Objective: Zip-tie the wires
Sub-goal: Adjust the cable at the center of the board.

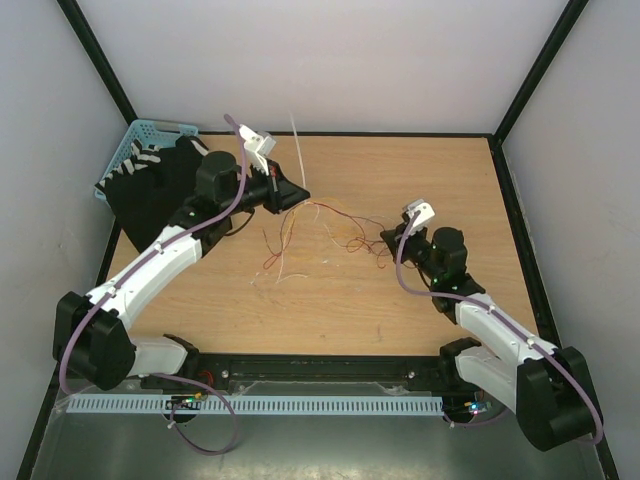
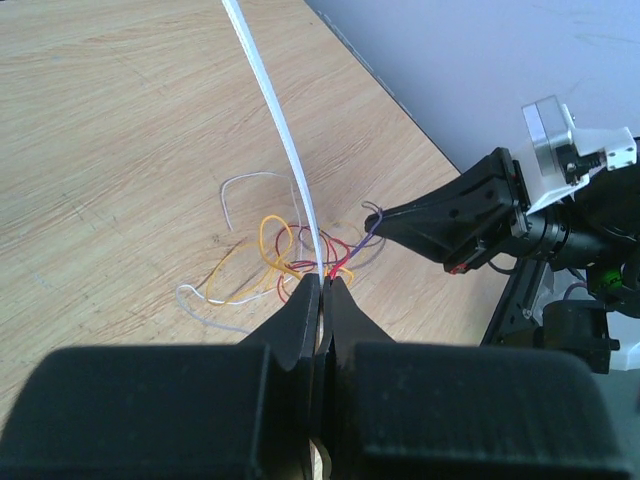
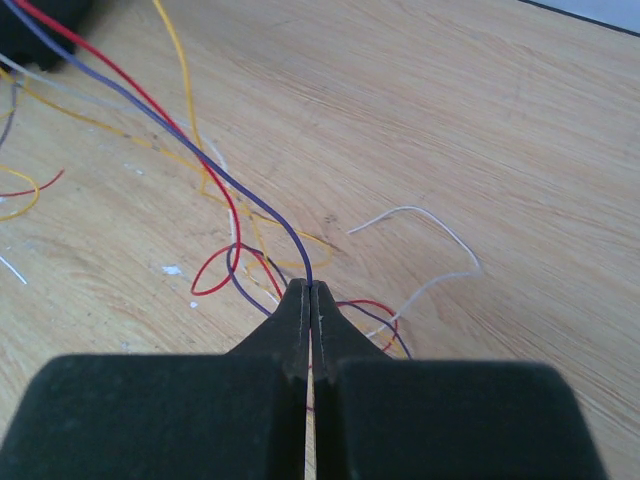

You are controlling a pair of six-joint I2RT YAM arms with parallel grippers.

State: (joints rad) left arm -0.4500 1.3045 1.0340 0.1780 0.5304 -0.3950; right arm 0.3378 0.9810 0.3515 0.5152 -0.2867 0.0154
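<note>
While its 2 fingers press tightly together with no gap showing, the left gripper (image 2: 322,287) pinches the lower end of the zip tie (image 2: 285,140), whose white strip rises from the fingertips and leans toward the far edge of the tabletop (image 1: 430,190). Red and orange loops of the wires (image 1: 325,225) crowd right against those fingertips; whether any strand is caught alongside the strip cannot be told. The tangle lies near the middle of the tabletop, slightly toward the far edge, strung between the 2 arms, with pale loose ends trailing toward the near edge. Opposite, the right gripper (image 3: 310,292) has its jaws closed flat against each other, nipping 1 dark purple strand that curves slackly away from its tip, while red, orange and whitish strands curl on the wood around it. Both gripper tips point at each other, near but apart. A blue basket (image 1: 150,135) sits at the far-left corner.
</note>
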